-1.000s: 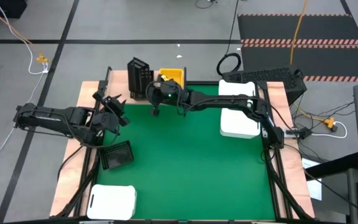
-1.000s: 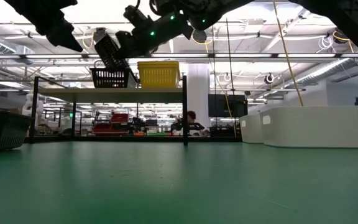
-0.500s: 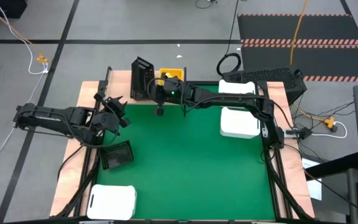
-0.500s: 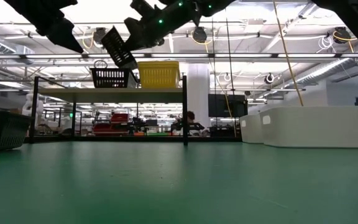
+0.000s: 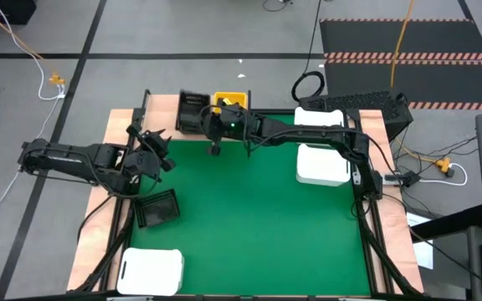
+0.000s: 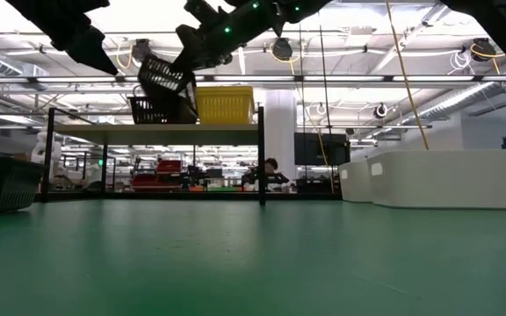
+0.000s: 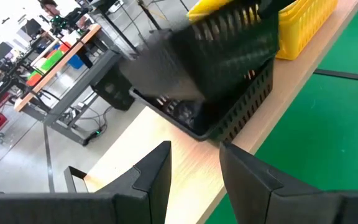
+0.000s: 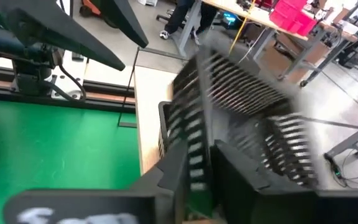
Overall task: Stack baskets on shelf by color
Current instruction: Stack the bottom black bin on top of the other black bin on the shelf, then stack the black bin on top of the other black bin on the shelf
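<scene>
On the shelf (image 6: pixel 148 129) at the far edge stand a black basket (image 6: pixel 146 110) and a yellow basket (image 6: pixel 225 104). A second black basket (image 6: pixel 167 77) is tilted and blurred over the first. My right gripper (image 8: pixel 204 180) is level at that basket's near side, jaws open; it also shows from above (image 5: pixel 209 124). My left gripper (image 7: pixel 194 168) hovers open with nothing in it at the left, pointing toward the shelf (image 5: pixel 159 142). A third black basket (image 5: pixel 157 207) rests on the green mat. My right gripper reaches in level from the table's right. The tilted black basket's slotted near wall (image 8: pixel 194 155) shows between its open fingers. The blur hides whether they touch it. The basket's far end is still in the air, swinging down over the black basket below.
Two white baskets (image 5: pixel 320 155) sit at the mat's right side and another (image 5: pixel 151 272) at its near left corner. The shelf's thin black legs (image 6: pixel 261 158) stand on the mat's far edge. The mat's middle (image 5: pixel 249 217) is bare.
My right gripper has risen a little with the black basket, which hung steeply from it above the shelf. Since then the basket has been tipping down over the black basket on the shelf, while the gripper kept its place.
</scene>
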Controlling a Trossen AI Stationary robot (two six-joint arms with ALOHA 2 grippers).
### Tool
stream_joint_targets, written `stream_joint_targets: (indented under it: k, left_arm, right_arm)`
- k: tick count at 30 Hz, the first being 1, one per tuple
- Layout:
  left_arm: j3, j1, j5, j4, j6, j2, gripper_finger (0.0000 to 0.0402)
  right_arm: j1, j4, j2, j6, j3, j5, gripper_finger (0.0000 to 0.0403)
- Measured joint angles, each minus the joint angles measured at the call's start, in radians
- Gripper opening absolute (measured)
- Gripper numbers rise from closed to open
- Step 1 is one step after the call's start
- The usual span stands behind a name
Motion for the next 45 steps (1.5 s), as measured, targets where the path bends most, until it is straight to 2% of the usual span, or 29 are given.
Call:
stream_joint_targets:
  k: [5, 9, 13, 20, 29, 32, 35, 38, 41, 43, 45]
  left_arm:
    - [0.000, 0.001, 0.000, 0.003, 0.000, 0.000, 0.0138]
    - [0.000, 0.001, 0.000, 0.005, -0.012, 0.000, 0.0138]
    - [0.000, 0.001, 0.000, 0.005, -0.028, 0.000, 0.0138]
    - [0.000, 0.001, 0.000, 0.005, -0.038, 0.000, 0.0138]
    - [0.000, 0.001, 0.000, 0.005, -0.029, 0.000, 0.0138]
    - [0.000, 0.001, 0.031, -0.003, -0.027, 0.000, 0.0138]
    - [0.000, 0.001, 0.096, -0.028, -0.047, 0.000, 0.0138]
    - [0.000, 0.000, 0.129, -0.053, -0.073, 0.001, 0.0138]
    - [0.000, 0.001, 0.129, -0.052, -0.075, 0.002, 0.0138]
    - [0.000, 0.000, 0.126, -0.049, -0.083, 0.002, 0.0138]
    - [0.000, 0.001, 0.122, -0.049, -0.091, 0.002, 0.0138]
  right_arm:
    - [0.000, 0.011, -0.022, -0.026, -0.001, 0.001, 0.0111]
    - [0.000, 0.025, -0.040, -0.029, 0.000, 0.000, 0.0120]
    - [0.000, 0.039, -0.025, -0.029, -0.011, -0.001, 0.0116]
    - [0.001, 0.217, -0.018, -0.079, -0.163, -0.003, 0.0101]
    - [0.036, 0.219, -0.043, -0.183, -0.212, -0.005, 0.0078]
    - [0.064, 0.163, -0.093, -0.200, -0.211, -0.107, 0.0077]
    - [0.088, 0.063, -0.117, -0.218, -0.208, -0.353, 0.0077]
    - [0.105, 0.103, -0.093, -0.279, -0.270, -0.563, 0.0078]
    - [0.124, 0.301, -0.044, -0.395, -0.358, -0.577, 0.0078]
    - [0.137, 0.421, 0.007, -0.473, -0.377, -0.574, 0.0079]
    - [0.156, 0.466, 0.062, -0.495, -0.365, -0.576, 0.0084]
